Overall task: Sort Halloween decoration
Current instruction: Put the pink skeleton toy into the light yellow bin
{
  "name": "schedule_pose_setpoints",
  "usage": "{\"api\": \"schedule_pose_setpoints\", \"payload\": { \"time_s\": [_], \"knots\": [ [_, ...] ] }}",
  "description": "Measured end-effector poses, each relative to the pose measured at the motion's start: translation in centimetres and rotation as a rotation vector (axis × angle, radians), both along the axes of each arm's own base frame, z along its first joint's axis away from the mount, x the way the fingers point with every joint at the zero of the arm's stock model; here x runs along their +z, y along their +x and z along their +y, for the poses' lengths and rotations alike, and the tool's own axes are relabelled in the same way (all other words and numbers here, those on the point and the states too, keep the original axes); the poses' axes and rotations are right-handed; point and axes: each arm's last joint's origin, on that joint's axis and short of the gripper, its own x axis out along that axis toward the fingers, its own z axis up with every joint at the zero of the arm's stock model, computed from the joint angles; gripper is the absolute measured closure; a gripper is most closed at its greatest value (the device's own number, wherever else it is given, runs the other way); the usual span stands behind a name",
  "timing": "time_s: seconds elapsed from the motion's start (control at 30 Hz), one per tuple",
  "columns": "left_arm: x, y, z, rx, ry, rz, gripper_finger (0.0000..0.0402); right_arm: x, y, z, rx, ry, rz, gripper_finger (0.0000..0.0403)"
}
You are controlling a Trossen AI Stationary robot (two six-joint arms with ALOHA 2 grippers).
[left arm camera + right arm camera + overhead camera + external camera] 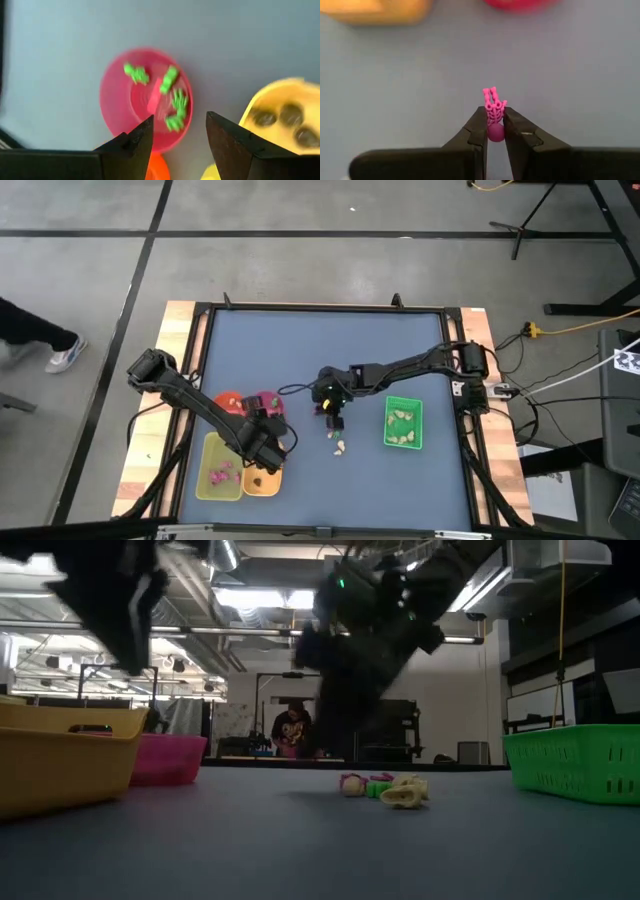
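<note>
The blue-grey bench (300, 350), framed in black with wooden side edges, stands on a grey concrete floor (300, 270) crossed by dark lines. Above its middle the right gripper (494, 131) is clenched on a magenta skeleton trinket (493, 112), and the left gripper (175, 131) hangs released over a pink bowl (117, 105) of green trinkets (172, 97) left of centre. A few cream and green trinkets (390, 788) lie loose at mid-bench.

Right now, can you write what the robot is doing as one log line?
right gripper: shut on magenta skeleton, mid-table | left gripper: open, over pink bowl
</note>
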Motion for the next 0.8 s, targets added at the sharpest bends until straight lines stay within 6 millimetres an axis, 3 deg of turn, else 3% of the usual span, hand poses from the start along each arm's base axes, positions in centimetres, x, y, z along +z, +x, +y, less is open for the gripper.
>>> {"api": "schedule_pose_setpoints", "payload": {
  "time_s": [0.23,0.4,0.57,0.8],
  "knots": [
    [1.0,1.6,-0.6,-0.004,-0.003,-0.189,0.0237,3.5,1.8,0.7,0.178,0.198,-0.114,0.0359],
    [1.1,2.5,-1.1,-0.094,-0.026,-0.239,0.0237,5.1,2.6,0.9,0.18,0.295,-0.13,0.0359],
    [1.4,3.3,-1.3,-0.207,0.039,-0.291,0.0237,5.8,2.9,0.9,0.14,0.368,-0.108,0.0359],
    [1.6,3.5,-1.1,-0.22,0.089,-0.308,0.0237,5.8,2.8,0.9,0.062,0.442,-0.054,0.0359]
  ]
}}
